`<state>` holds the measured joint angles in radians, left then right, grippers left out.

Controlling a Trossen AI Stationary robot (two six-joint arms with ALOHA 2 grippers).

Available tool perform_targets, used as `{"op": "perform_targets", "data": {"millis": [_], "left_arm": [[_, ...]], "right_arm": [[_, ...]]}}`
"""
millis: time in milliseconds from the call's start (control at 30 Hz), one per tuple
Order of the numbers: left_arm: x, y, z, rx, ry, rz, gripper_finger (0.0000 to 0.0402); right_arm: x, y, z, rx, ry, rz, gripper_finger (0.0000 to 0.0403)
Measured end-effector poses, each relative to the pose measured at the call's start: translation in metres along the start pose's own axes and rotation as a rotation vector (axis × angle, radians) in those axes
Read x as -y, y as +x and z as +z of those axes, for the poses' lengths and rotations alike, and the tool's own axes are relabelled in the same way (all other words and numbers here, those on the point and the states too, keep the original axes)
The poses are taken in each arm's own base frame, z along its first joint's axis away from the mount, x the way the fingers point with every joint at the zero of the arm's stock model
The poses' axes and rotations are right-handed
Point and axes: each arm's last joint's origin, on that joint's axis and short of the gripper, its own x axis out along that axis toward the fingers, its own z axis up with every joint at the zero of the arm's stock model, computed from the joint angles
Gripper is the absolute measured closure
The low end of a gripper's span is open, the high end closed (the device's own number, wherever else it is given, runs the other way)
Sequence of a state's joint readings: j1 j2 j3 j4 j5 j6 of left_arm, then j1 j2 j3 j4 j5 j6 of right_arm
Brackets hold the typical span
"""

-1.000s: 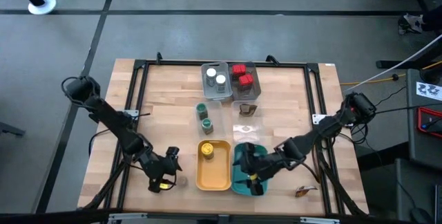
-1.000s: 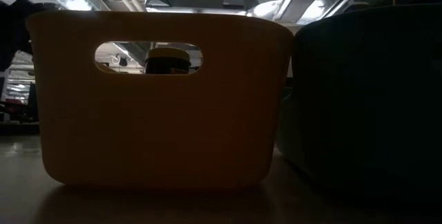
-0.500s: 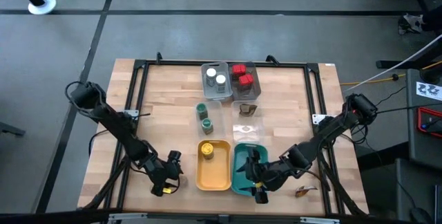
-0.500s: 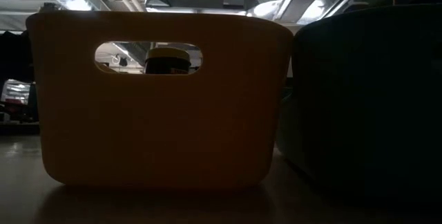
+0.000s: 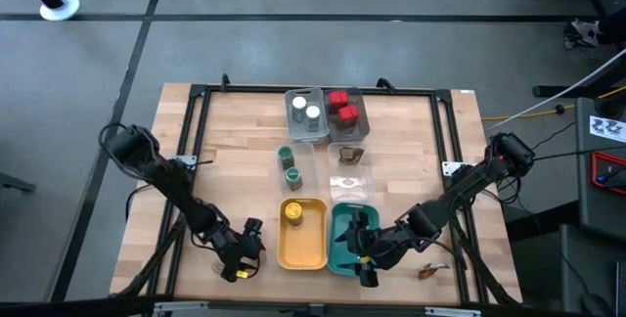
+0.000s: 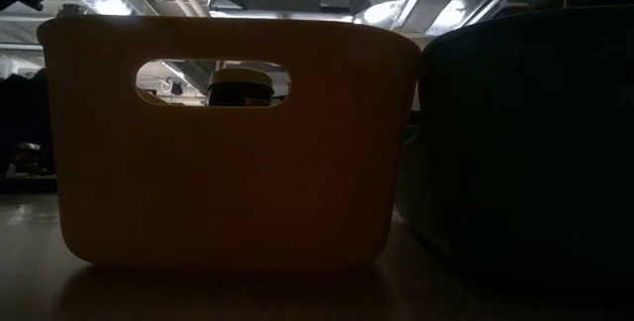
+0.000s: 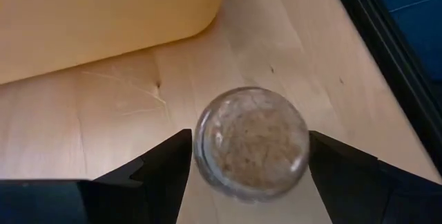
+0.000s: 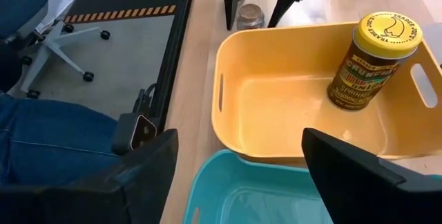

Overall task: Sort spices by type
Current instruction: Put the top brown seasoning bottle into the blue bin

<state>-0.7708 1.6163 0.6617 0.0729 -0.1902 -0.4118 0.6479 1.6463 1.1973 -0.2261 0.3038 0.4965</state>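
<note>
Six trays sit on my wooden table (image 5: 235,151): a yellow tray (image 5: 303,237) and a teal tray (image 5: 344,249) side by side at the near edge, a grey tray (image 5: 304,129) and a dark smoky tray (image 5: 349,129) at the far end, and two clear trays in the middle. I have the left gripper (image 5: 238,258) down just left of the yellow tray, its jaws spread wide either side of a small clear glass jar (image 7: 251,143) standing upright on bare wood, not yet touching it as far as I can judge. The right gripper (image 5: 364,256) hovers over the teal tray's near end with its fingers wide and nothing between them.

A yellow-lidded spice jar (image 8: 371,59) stands alone in the yellow tray, two white-lidded jars (image 5: 305,109) are in the grey one, two red tins (image 5: 341,107) in the dark smoky one, and two green-lidded jars (image 5: 289,163) wait in a clear one between.

That glass jar is round, smooth and rigid, holding a pale brown powder, probably light. I'd expect it to be slick and breakable, so I'd close gently across its widest part, square on, low enough that it cannot tip.
</note>
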Motion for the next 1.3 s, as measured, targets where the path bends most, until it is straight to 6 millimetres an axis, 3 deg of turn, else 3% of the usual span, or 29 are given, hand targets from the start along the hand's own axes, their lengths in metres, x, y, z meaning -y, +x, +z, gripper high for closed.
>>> {"op": "perform_targets", "data": {"millis": [233, 500, 600, 733, 1000, 1300], "left_arm": [[-0.001, 0.008, -0.003, 0.007, -0.055, 0.042, 0.0144], [-0.001, 0.004, 0.0, 0.025, -0.066, 0.043, 0.0225], [0.001, 0.0, 0.005, 0.033, -0.072, 0.024, 0.0226], [0.006, -0.013, 0.02, 0.073, -0.082, -0.068, 0.0226], [0.008, -0.051, 0.053, 0.245, -0.061, -0.146, 0.022], [-0.027, -0.067, 0.109, 0.442, -0.028, -0.02, 0.0215]], "right_arm": [[0.0, 0.0, 0.001, 0.007, 0.002, 0.003, 0.0095], [-0.001, 0.0, 0.001, 0.003, 0.003, 0.011, 0.0095], [-0.001, 0.0, 0.001, 0.003, 0.001, 0.011, 0.0095], [-0.001, -0.003, 0.002, 0.008, 0.002, 0.018, 0.0095], [0.004, -0.032, 0.012, 0.011, 0.006, 0.046, 0.0095], [0.015, -0.068, 0.016, -0.023, -0.003, 0.004, 0.0095]]}}
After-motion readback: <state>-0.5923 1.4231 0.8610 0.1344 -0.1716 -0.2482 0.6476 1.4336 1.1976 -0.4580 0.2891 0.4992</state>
